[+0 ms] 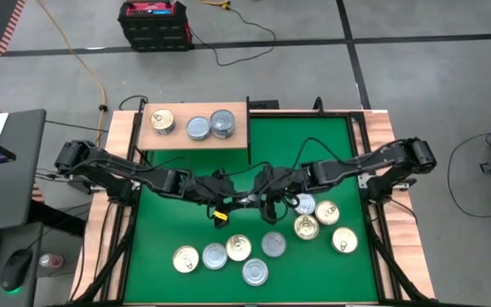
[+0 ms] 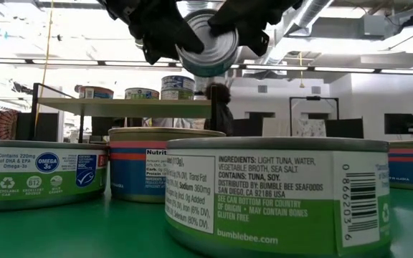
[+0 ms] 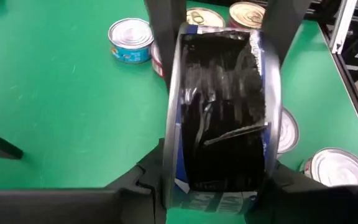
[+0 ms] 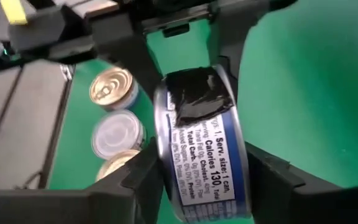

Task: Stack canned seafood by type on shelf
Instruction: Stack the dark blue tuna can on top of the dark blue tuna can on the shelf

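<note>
Up on the shelf [image 1: 196,141] three tins are sitting, ten more lying on the mat [image 1: 186,223], while both grippers [image 1: 244,202] are clamping one tin [image 2: 206,49] mid-air between them.

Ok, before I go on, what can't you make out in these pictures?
- High view: the held tin is hidden beneath the left gripper, the right gripper and their cables.
- Left wrist view: black tape covers the held tin's face, so its type is unclear.
- Low view: the tins on the shelf are too small to read, and the near green-label tin blocks the mat behind it.
</note>
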Available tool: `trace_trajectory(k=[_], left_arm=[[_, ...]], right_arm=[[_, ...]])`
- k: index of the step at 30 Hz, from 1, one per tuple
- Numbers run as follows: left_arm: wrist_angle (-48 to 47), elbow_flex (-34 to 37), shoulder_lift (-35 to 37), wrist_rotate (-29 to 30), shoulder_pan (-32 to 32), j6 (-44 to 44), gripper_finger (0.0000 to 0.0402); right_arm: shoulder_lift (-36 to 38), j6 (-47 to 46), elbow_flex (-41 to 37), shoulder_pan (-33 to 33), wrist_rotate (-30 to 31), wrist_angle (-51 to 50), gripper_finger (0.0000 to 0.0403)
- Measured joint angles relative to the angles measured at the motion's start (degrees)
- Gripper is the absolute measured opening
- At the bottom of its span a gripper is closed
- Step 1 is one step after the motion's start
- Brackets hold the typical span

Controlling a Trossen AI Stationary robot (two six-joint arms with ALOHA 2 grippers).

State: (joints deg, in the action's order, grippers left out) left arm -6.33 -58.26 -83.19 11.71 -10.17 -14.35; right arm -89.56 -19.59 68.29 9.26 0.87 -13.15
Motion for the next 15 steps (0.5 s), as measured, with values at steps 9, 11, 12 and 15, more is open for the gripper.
trace_trajectory(k=[9,11,12,15], left_arm=[[-4.1,0.0,5.4,5.8,0.6,2.2,0.0130],[-7.3,0.0,8.4,8.8,2.1,3.1,0.0134],[-8.2,0.1,9.9,10.2,3.2,3.8,0.0137],[-9.7,0.0,14.4,12.8,7.6,8.5,0.0143]], right_arm=[[5.2,-2.2,3.6,-5.1,-3.3,-9.0,0.0266],[7.9,-1.5,4.9,-5.8,0.3,-14.2,0.0268],[9.3,-0.9,5.3,-6.0,2.6,-15.9,0.0269],[13.7,0.0,5.5,-6.0,10.0,-20.1,0.0269]])
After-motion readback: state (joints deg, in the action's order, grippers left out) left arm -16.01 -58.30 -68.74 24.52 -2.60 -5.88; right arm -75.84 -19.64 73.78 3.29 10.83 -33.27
